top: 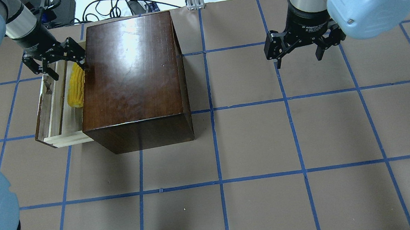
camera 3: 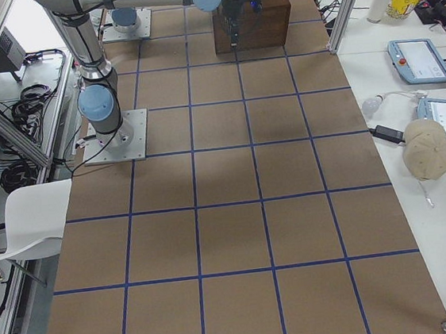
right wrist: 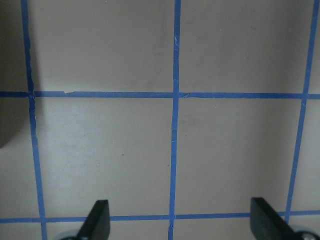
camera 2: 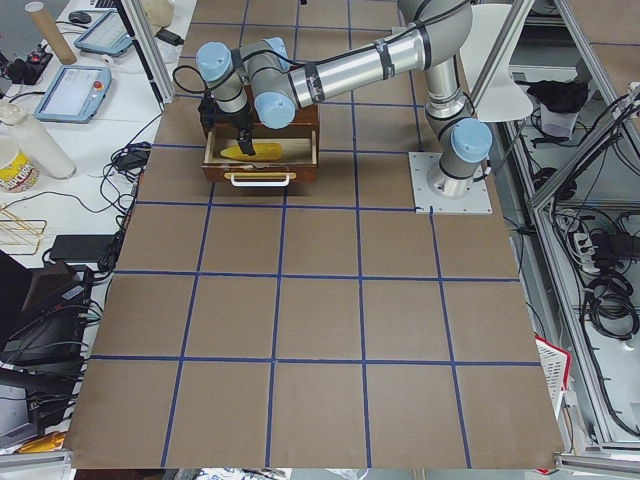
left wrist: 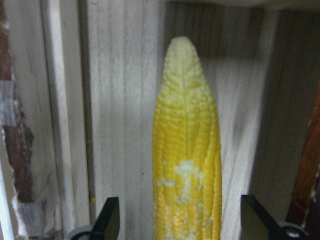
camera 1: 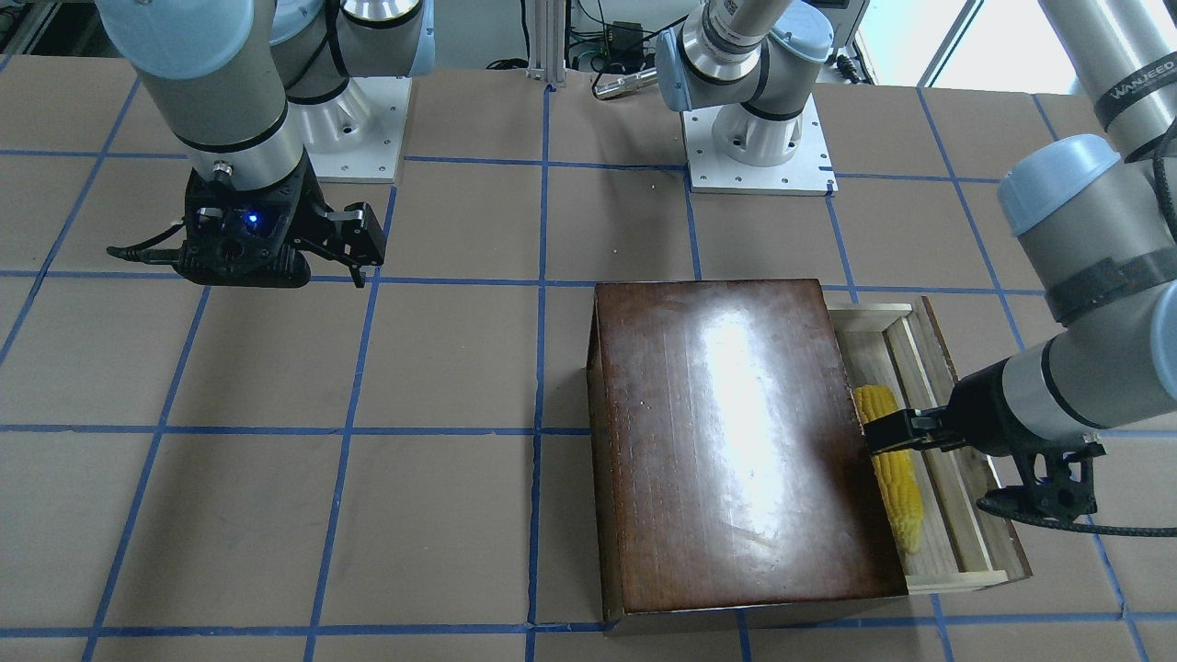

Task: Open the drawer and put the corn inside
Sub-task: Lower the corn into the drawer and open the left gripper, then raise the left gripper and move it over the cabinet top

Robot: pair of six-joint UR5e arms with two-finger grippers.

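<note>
corn (top: pixel 75 88) in drawer (top: pixel 64 139) | axis along front, tip away from robot | left claw (top: pixel 69 70) spread

The left arm (top: pixel 24 29) is stretched far out and kept low, with the wrist bent so that the left gripper (top: pixel 69 71) is pointed downward. Its fingers (left wrist: pixel 109 220) are spread wide apart. The right arm (top: pixel 307 3) is held higher and closer in, with the right gripper (top: pixel 298 58) aimed straight down. Its fingers (right wrist: pixel 97 220) are likewise parted to their full width.
</note>
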